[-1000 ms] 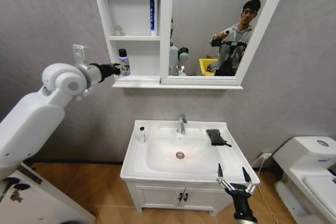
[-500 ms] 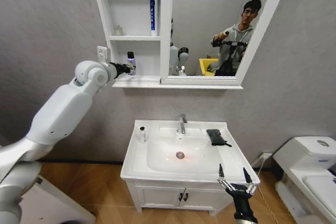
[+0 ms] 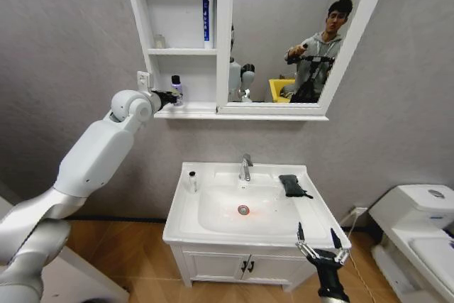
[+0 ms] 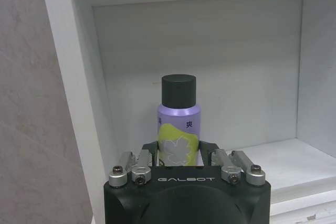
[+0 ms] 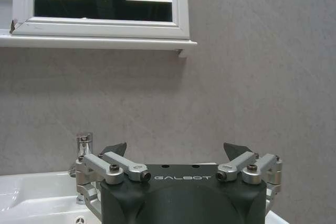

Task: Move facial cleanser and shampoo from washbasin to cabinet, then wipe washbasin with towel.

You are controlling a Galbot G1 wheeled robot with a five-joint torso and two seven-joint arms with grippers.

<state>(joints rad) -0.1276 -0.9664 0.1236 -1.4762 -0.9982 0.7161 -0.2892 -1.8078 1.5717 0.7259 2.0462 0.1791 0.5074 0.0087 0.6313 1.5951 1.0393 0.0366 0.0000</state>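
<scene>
White cabinet (image 3: 183, 111), purple bottle (image 4: 178, 129), washbasin (image 3: 186, 226), towel (image 3: 290, 184)

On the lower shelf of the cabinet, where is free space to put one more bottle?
Lower shelf is bare between the purple bottle and the mirror-side wall. The left gripper crowds the bottle's spot by the outer wall. The right gripper waits open near the washbasin.

A bottle (image 3: 176, 87) stands on the cabinet's (image 3: 186, 110) low shelf, above the washbasin (image 3: 213, 228), where a towel (image 3: 291, 184) lies right of the tap (image 3: 245, 168)
</scene>
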